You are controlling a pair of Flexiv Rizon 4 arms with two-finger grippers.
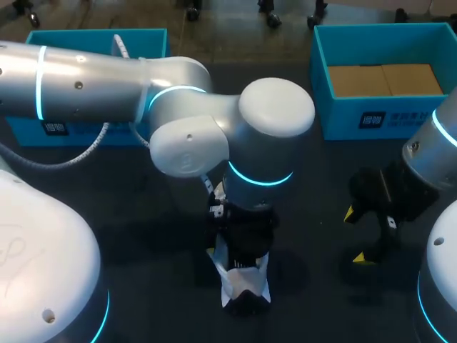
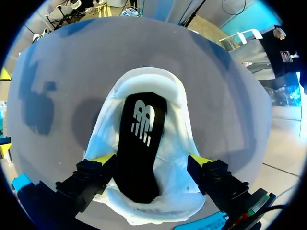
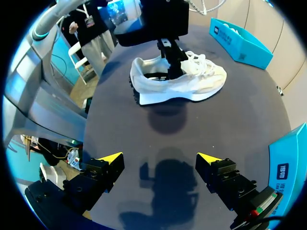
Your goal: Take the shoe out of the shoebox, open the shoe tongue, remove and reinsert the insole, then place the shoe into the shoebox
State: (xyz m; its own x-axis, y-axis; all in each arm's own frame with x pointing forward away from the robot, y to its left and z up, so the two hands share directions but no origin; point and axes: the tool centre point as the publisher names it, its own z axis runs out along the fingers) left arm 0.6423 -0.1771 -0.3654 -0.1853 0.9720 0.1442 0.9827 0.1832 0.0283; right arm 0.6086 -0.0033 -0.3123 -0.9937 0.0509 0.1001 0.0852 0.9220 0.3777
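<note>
While looking down from the head view, found the dark counter (image 1: 143, 236) the largest thing, carrying all the rest. Saw the left arm (image 1: 107, 86) next, coming in from the left side and bending down past the middle of the counter. Caught only part of the right arm (image 1: 428, 164), at the right side.

Noted two blue boxes along the far edge, well apart: the left shoebox (image 1: 93, 36) behind the left arm, and the right shoebox (image 1: 343, 118), open on top, with brown cardboard (image 1: 385, 78) lying inside.

Found the white sneaker (image 3: 182, 88) out of both boxes, standing upright on its sole near the middle of the counter, directly under the left arm's wrist.

Saw the left gripper (image 2: 151, 160) grasping the white sneaker across its width, with yellow fingertips (image 2: 103, 159) pressed one against each side of the upper. Found the right gripper (image 3: 159, 158) released, spread wide above the counter and well apart from the sneaker.

Looked down into the sneaker's opening from the left wrist view and saw the black insole (image 2: 141, 143) lying inside, marked with a white logo, with the padded heel collar ahead of the gripper. Spotted white laces (image 3: 204, 62) bunched on the forefoot in the right wrist view.
</note>
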